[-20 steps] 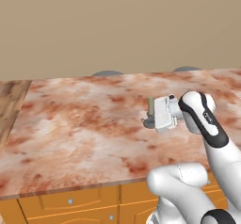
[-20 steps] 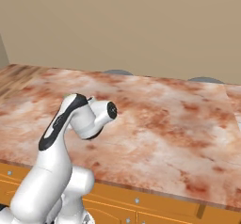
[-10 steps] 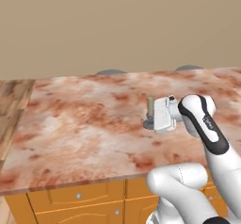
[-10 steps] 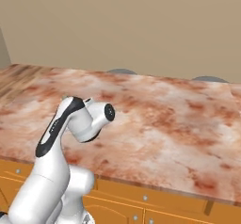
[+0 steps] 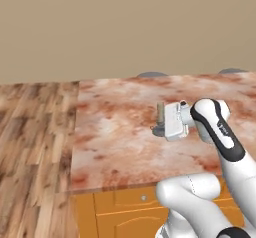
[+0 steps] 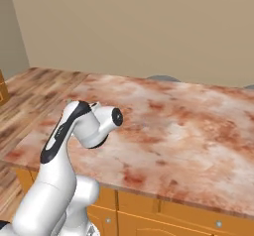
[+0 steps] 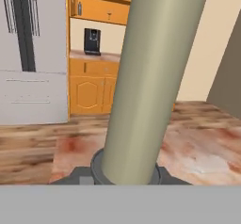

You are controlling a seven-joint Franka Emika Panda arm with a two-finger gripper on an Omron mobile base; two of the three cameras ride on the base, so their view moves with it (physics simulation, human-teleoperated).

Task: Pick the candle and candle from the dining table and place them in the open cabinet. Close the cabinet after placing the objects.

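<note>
I have the olive candle (image 7: pixel 155 77) in the gripper (image 5: pixel 161 123): its stick rises straight up the hand view, right in front of the camera, with the dark grey round base (image 7: pixel 124 173) at the bottom, so the long axis runs roughly upright across the line of the fingers. In the left base view the gripper points sideways, away from the arm's wrist, and the candle stands between the jaws, which are drawn in narrow around it. I judge it held rather than merely flanked, though the contact itself is hidden.

Taking the dining table (image 5: pixel 115 132) as my mark, the candle is over the marbled top, toward its near half and well in from the edge that borders the wooden floor (image 5: pixel 35 132). Whether its base hangs free of the stone or touches it I cannot tell.

Beyond the table's end, the hand view shows an open orange cabinet (image 7: pixel 101 2) high on the far wall, above a counter with a dark coffee machine (image 7: pixel 92 40), beside a pale fridge (image 7: pixel 30 53). That is the way the candle has to travel.

The stick looks smooth, plain and slender, a dull olive-beige.
</note>
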